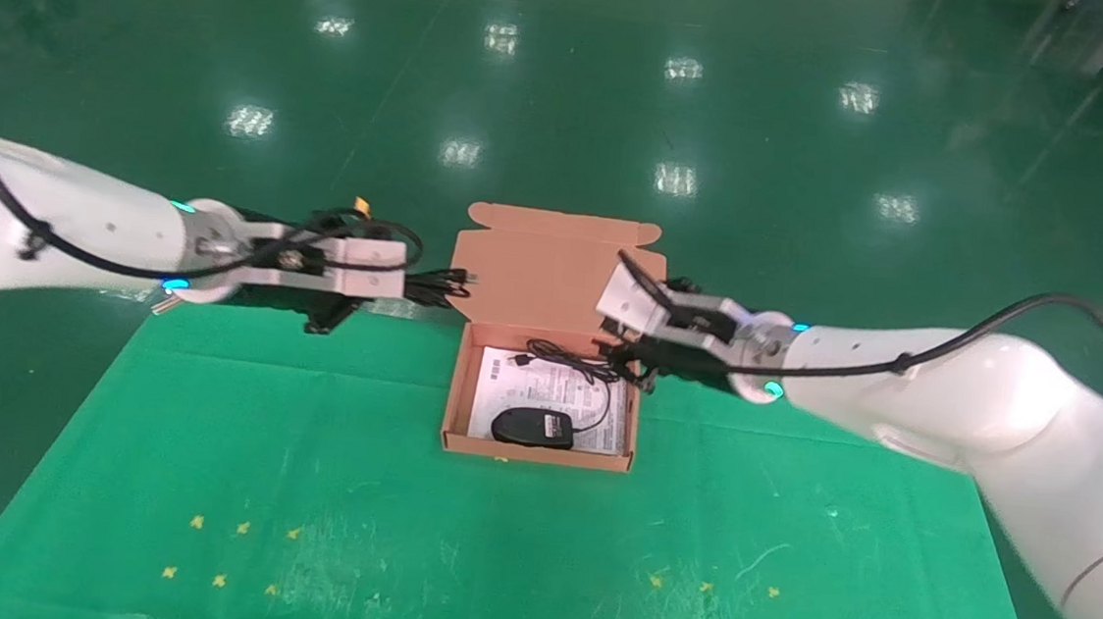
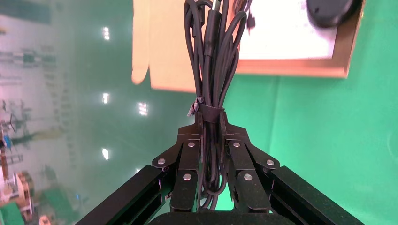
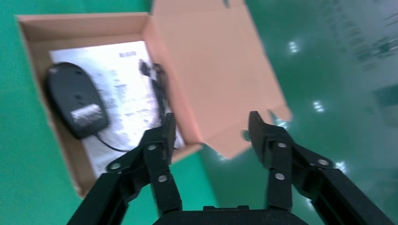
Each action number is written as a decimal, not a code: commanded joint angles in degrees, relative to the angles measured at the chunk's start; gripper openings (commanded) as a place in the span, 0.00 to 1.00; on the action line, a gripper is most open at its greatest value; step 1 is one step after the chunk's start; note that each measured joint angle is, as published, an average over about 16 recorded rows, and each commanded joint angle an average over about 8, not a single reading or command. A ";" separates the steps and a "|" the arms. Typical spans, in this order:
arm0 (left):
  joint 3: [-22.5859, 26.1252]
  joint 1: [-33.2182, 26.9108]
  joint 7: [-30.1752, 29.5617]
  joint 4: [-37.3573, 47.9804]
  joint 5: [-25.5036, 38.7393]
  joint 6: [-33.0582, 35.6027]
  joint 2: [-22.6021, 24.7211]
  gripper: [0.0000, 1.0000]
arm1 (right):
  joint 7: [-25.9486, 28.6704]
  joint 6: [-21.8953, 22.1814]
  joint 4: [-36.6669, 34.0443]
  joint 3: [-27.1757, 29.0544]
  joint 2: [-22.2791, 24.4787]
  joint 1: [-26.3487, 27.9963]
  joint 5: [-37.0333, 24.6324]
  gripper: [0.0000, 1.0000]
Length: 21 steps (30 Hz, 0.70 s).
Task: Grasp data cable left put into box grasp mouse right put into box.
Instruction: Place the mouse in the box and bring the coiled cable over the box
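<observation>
The salmon box point(image 1: 453, 381) stands open on the green mat, lid flap point(image 1: 555, 270) up. The black mouse point(image 1: 532, 428) lies on the white sheet in the box, its thin cord point(image 1: 595, 377) looped beside it; it also shows in the right wrist view point(image 3: 75, 99). My left gripper point(image 1: 415, 286) is shut on the black data cable point(image 2: 212, 70), holding the bundle point(image 1: 445, 284) in the air just left of the box lid. My right gripper point(image 3: 211, 125) is open and empty, above the box's right wall point(image 1: 632, 404) near the lid.
The green mat point(image 1: 301, 487) covers the table, with small yellow marks near its front. Shiny green floor point(image 1: 568, 104) lies beyond the mat's far edge. The box edge point(image 2: 300, 69) shows past the cable in the left wrist view.
</observation>
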 commanded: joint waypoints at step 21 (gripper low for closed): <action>0.83 5.87 24.50 21.77 -14.97 -12.31 15.95 0.00 | 11.77 -0.65 21.23 -1.31 19.45 1.58 -5.29 1.00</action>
